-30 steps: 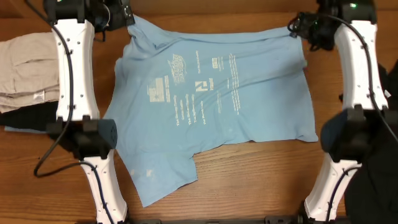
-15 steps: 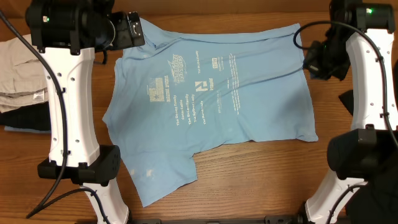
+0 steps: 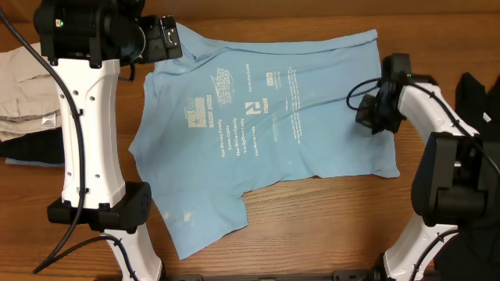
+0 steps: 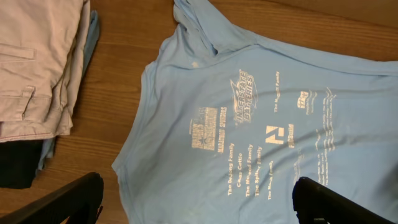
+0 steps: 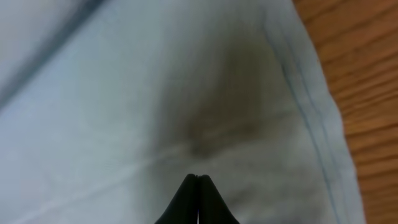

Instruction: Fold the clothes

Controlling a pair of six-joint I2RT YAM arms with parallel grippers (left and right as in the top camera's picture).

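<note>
The tabletop (image 3: 312, 226) is brown wood, and most of its middle is covered by the T-shirt (image 3: 266, 117). The T-shirt is light blue and lies spread out, with the white lettering (image 3: 242, 117) facing up. It lies between my two arms, and one flap of it (image 3: 203, 226) reaches toward the near edge on my left side.

At the far left of the tabletop there is a folded beige garment (image 3: 27, 86). It lies well apart from the T-shirt, and a black garment (image 3: 31, 147) lies just beside it on the near side. A second black garment (image 3: 476, 94) is at the right edge.

My left end effector (image 4: 196, 183) hangs high above the T-shirt's left part. Its fingers (image 4: 68, 202) stand as wide apart as they go, and it holds nothing.

My right end effector (image 5: 198, 179) is low over the T-shirt's right part, near the hem (image 5: 311, 118). Its tips are pressed together into one point. Whether they pinch any cloth I cannot tell.
</note>
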